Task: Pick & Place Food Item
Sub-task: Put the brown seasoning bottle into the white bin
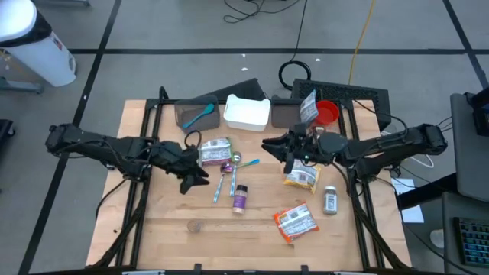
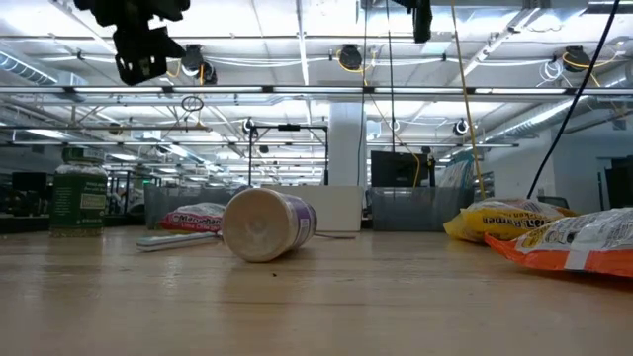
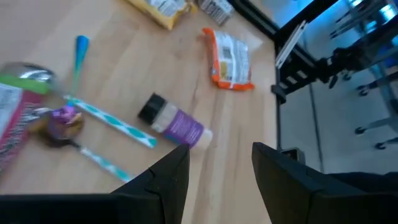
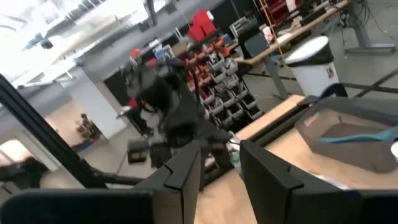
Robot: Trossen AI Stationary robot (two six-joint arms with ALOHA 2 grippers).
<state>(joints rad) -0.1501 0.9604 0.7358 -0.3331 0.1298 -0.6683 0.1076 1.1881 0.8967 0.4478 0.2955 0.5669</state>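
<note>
On the wooden table (image 1: 168,229), seen from above, the left arm reaches in from the left edge, and the left gripper (image 1: 200,174) hangs above the boards just left of the striped spoons (image 1: 221,183). Its wrist view shows the two dark fingers (image 3: 168,180) parted with nothing between them, looking down on a purple bottle (image 3: 174,124) with a black cap lying on its side. A green and white food packet (image 1: 215,150) lies just beside that gripper, toward the back. Behind it, a grey bin (image 1: 197,113) holds a teal utensil, and a white container (image 1: 247,113) stands next to it. Near the middle, the purple bottle lies on the boards with the spoons alongside. Closer to the front edge lies an orange snack bag (image 1: 295,222). Right of centre, the right gripper (image 1: 273,145) points toward the middle of the table, raised off the surface; its fingers (image 4: 180,171) stand apart and hold nothing. A yellow snack bag (image 1: 301,178) lies just in front of that arm. A small spice jar (image 1: 331,200) rests farther right, and a red bowl (image 1: 327,112) sits at the back right corner.
</note>
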